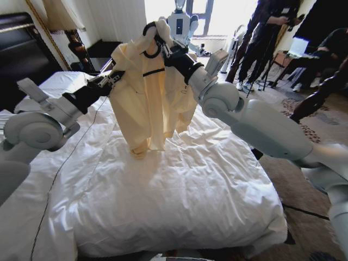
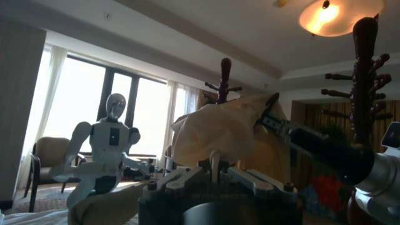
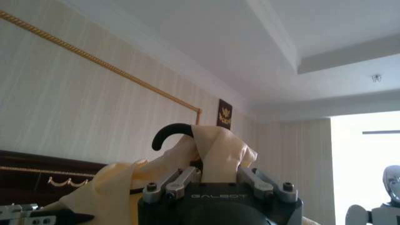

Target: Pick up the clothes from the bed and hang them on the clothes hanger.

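The clothes (image 1: 147,103), a pale cream top, hang in the air above the bed (image 1: 163,201), with the hem just brushing the white duvet. The clothes hanger (image 1: 148,32) sits inside the top. Its black hook (image 3: 167,133) curls out of the collar, and a short piece of its bar shows across the chest. My right gripper (image 1: 162,46) is shut on the bunched collar right under the hook, with cloth (image 3: 218,150) filling the gap between its fingers. My left gripper (image 1: 115,76) is shut on a fold of the top (image 2: 218,126) at the shoulder on the left.
A dark wooden coat stand (image 2: 366,70) rises beyond my right arm. A white humanoid figure (image 1: 182,22) stands by the bright window. People stand and sit at the back right. The dark headboard (image 1: 22,49) is at the left, and a thin cable (image 1: 65,163) crosses the duvet.
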You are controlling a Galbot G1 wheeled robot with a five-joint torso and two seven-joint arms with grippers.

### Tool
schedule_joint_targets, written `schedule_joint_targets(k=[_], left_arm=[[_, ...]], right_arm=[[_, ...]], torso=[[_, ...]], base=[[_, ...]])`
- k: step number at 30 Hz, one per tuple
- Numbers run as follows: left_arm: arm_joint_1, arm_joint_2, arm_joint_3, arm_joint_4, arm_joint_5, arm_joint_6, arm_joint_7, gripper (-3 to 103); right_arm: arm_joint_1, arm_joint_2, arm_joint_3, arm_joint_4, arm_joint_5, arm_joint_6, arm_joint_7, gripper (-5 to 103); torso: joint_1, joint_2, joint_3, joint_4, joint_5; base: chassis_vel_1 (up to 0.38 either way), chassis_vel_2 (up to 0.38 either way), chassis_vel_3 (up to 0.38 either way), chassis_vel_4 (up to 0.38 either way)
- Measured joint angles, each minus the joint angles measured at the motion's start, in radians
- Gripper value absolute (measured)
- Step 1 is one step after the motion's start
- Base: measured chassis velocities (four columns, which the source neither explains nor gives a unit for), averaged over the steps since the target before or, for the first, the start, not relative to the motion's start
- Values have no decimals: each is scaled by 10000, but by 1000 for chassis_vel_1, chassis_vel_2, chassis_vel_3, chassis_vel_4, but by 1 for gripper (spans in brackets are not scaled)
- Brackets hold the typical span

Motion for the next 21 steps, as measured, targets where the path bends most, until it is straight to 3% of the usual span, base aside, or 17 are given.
schedule_joint_targets(k=[2,5,6,8,11,12,15,16,18,20,21], left_arm=[[0,-1,-3,29,27,0,-1,2],[-1,0,-3,57,59,-1,41,2],[0,9,-3,76,85,-1,85,2],[0,22,-4,90,104,0,116,2],[6,29,-5,130,122,32,168,2],[6,29,-5,130,122,32,168,2],[3,1,-13,145,21,277,10,2],[3,1,-13,145,21,277,10,2],[-6,-22,-12,91,-2,381,-35,2],[-6,-34,-12,71,-9,403,-46,2],[-6,-51,-11,41,-17,426,-64,2]], right_arm=[[-37,-223,16,203,114,-41,6,30],[-82,-504,62,425,226,-93,26,36],[-115,-699,109,573,317,-158,27,46],[-135,-891,141,692,409,-212,27,46],[-189,-1638,300,1106,917,-499,-16,62],[-189,-1638,300,1106,917,-499,-16,62],[-186,-2426,618,1209,2060,-1082,-238,79],[-186,-2426,618,1209,2060,-1082,-238,79],[-170,-2855,788,1320,3001,-1784,-487,90],[-165,-2959,829,1357,3197,-1964,-539,90],[-163,-3067,870,1380,3347,-2131,-581,95]], torso=[[0,0,0,0,1],[0,0,0,2,0],[0,0,0,2,0],[0,0,0,2,0],[0,0,0,-2,3],[0,0,0,-2,3],[0,0,-1,0,-1],[0,0,-1,0,-1],[0,0,-1,1,2],[0,0,-1,-1,2],[-1,0,-1,-2,2]], base=[[0,0,0,0],[0,0,0,0],[0,0,0,0],[0,0,0,0],[0,0,0,0],[0,0,0,0],[0,0,0,0],[0,0,0,0],[0,0,0,0],[0,0,0,0],[0,0,0,0]])
